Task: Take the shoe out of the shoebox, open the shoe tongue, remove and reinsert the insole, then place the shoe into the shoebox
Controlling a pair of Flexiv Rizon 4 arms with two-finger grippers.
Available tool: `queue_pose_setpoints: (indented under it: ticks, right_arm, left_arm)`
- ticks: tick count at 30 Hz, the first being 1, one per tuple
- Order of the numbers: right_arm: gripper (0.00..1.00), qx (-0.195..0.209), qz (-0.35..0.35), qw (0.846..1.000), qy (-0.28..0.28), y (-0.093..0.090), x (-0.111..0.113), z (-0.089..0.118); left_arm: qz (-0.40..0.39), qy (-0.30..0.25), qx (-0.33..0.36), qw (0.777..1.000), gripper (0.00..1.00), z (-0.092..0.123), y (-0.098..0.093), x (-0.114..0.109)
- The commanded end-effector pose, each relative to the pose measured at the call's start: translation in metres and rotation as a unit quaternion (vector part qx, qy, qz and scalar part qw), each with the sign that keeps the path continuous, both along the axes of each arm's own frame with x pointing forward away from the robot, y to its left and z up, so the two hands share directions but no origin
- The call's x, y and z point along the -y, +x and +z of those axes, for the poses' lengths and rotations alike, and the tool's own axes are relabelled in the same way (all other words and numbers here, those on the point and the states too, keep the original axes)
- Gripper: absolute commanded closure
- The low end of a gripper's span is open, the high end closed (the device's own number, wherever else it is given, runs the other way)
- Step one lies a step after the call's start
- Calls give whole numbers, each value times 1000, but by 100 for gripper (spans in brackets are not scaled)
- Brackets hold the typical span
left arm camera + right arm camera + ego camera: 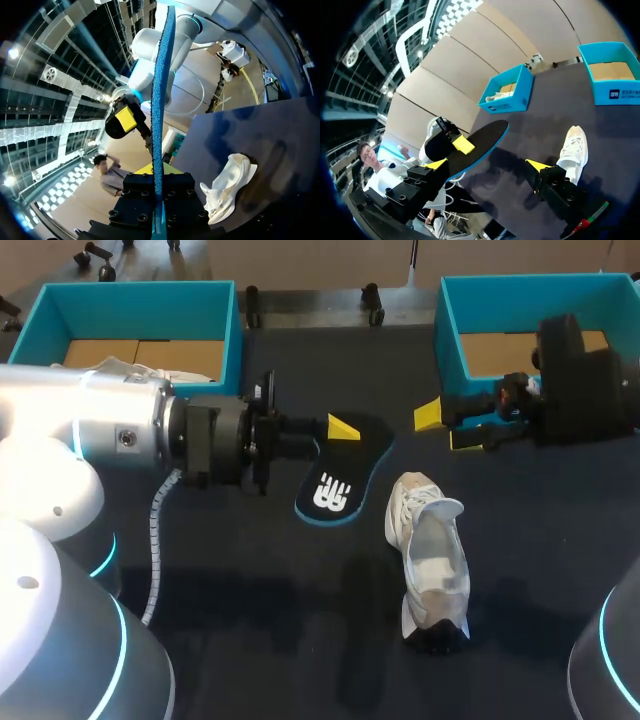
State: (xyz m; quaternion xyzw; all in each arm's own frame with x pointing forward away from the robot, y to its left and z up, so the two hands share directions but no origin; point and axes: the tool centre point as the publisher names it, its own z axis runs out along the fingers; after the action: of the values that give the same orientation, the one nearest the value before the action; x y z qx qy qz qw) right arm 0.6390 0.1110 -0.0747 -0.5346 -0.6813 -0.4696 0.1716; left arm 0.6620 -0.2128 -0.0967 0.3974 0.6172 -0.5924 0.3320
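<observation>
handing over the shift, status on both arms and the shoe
Left gripper shut on the insole. Right gripper open, empty. Shoe lying on the table, insole out. Nothing blocking it.

Your shoe (432, 565) looks matt white cloth — the insole (345, 472) beside it is smooth black, its blue edge rough, probably foam; the table (250, 620) beneath, dark matt.

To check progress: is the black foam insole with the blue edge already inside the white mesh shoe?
No, the left gripper holds the black insole, apart from the white shoe lying on the table.
</observation>
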Motion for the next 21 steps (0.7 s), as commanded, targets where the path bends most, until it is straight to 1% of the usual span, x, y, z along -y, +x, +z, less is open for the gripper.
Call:
queue_pose_setpoints:
  ticks: [1,2,3,5,6,7,9,13,15,16,18,19,20,21]
  right_arm:
    - [0,28,13,999,-16,-3,8,-1]
    - [0,37,19,999,-33,-2,12,0]
    - [0,47,19,997,-50,-2,17,0]
    - [0,79,41,993,-76,-2,24,1]
    - [0,91,43,991,-89,-2,28,1]
    - [0,104,62,987,-107,-2,30,0]
    - [0,131,78,981,-123,-1,36,-3]
    - [0,182,124,963,-155,0,45,-9]
    - [0,206,160,950,-168,1,48,-12]
    - [0,212,168,948,-169,2,49,-13]
    - [0,225,198,937,-177,4,51,-15]
    - [0,228,204,935,-177,5,51,-15]
    - [0,237,223,929,-178,6,52,-16]
    - [0,238,231,925,-184,7,52,-16]
  left_arm:
    - [-6,11,-2,1000,100,0,-1,2]
    - [-11,-2,-12,1000,100,2,-2,3]
    - [-17,-4,-21,1000,100,4,-2,3]
    - [-16,2,-20,1000,100,7,-4,3]
    - [-20,4,-28,999,100,8,-4,2]
    - [-22,8,-34,999,100,8,-5,2]
    - [-28,8,-54,998,100,9,-6,1]
    - [-34,17,-77,996,100,6,-9,1]
    - [-37,19,-83,996,100,7,-12,2]
    - [-38,20,-85,995,100,7,-13,2]
    - [-39,22,-93,995,100,8,-16,3]
    - [-41,19,-99,994,100,8,-16,3]
    - [-44,17,-108,993,100,9,-17,3]
    - [-44,18,-112,993,100,9,-18,3]
